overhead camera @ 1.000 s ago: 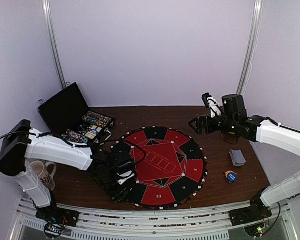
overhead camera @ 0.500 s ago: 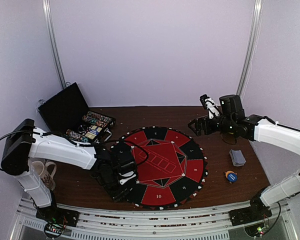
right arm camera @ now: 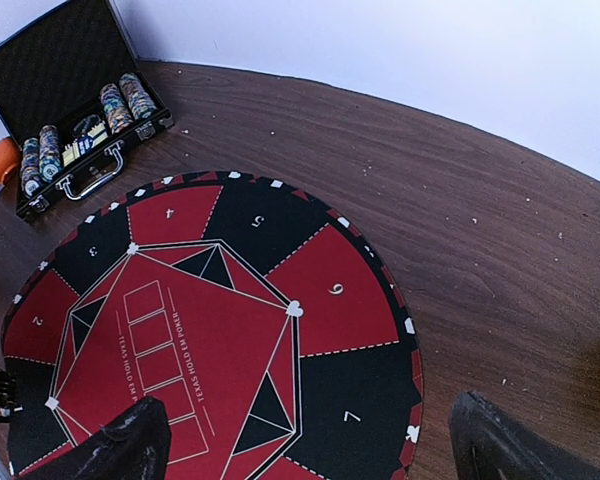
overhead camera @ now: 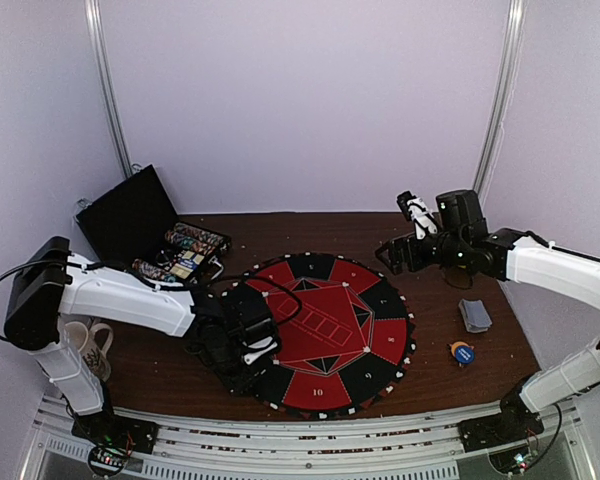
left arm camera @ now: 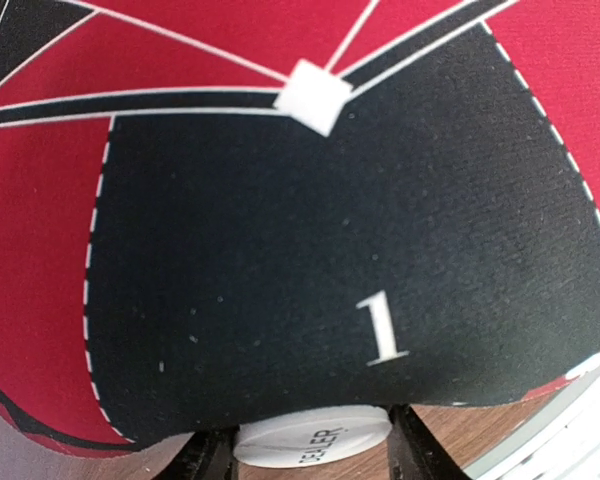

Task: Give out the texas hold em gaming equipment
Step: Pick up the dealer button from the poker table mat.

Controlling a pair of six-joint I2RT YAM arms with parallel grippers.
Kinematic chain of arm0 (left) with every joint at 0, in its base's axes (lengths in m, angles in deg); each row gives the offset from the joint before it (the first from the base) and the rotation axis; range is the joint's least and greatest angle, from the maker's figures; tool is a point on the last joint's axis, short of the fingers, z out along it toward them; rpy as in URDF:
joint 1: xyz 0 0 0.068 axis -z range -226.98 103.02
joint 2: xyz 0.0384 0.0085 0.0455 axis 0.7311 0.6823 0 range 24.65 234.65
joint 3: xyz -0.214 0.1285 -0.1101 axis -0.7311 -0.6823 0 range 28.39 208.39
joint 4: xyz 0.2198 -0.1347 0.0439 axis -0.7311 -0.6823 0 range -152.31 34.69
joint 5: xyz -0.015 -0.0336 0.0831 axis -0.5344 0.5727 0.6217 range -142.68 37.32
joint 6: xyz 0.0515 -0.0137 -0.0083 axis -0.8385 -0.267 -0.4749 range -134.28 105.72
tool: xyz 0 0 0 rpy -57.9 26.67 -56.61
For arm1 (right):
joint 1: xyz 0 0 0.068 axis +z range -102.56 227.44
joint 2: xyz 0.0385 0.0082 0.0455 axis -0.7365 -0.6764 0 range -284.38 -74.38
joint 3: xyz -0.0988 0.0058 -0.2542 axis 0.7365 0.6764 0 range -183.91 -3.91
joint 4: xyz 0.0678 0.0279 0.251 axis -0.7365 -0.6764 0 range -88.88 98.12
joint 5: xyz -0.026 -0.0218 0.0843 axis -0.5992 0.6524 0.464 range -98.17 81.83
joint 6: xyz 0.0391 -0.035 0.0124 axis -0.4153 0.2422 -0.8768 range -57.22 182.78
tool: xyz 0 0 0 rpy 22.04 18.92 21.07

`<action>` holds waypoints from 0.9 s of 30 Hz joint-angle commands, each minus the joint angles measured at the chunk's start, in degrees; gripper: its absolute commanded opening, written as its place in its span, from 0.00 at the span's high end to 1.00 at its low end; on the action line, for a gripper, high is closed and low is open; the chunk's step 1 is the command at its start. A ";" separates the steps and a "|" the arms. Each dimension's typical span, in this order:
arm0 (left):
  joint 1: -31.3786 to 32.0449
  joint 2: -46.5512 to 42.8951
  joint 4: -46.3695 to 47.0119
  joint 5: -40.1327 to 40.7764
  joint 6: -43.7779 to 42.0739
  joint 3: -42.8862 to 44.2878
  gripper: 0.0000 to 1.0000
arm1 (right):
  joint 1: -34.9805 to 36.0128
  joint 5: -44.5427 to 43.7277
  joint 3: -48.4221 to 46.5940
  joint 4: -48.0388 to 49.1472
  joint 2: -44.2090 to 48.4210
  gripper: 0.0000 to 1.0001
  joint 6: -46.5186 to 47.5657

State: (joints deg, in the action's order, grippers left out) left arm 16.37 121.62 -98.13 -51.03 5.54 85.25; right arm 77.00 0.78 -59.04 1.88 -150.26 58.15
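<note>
Jaws of the left gripper (left arm camera: pixel 310 458) flank the white dealer button (left arm camera: pixel 312 438) at the poker mat (left arm camera: pixel 280 250) seat 1. I cannot tell if they grip it. Right gripper (right arm camera: pixel 310 445) is spread and empty. Next likely a firm pinch, then a lift.

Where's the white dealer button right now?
Left wrist view, bottom edge: the dealer button sits between the fingers of the left gripper, at the near rim of the mat, by its black segment marked 1.
</note>
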 commanded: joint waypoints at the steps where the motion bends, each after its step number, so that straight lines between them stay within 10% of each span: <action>1: -0.33 -2.91 1.35 -1.01 1.33 1.25 0.75 | 0.41 -0.88 -0.85 -0.85 -0.18 0.00 0.68; 13: -0.53 -8.79 -8.55 -1.42 4.13 3.86 0.78 | 0.50 0.45 -2.69 -0.09 -1.32 0.00 -0.25; 27: -13.88 5.16 -9.24 0.20 -12.11 31.00 0.78 | 0.43 -2.69 -6.87 -5.72 -2.09 0.00 -2.68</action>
State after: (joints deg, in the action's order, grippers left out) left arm 6.23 119.74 -107.20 -52.18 1.51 107.11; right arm 77.09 0.50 -63.74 -0.70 -151.54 56.71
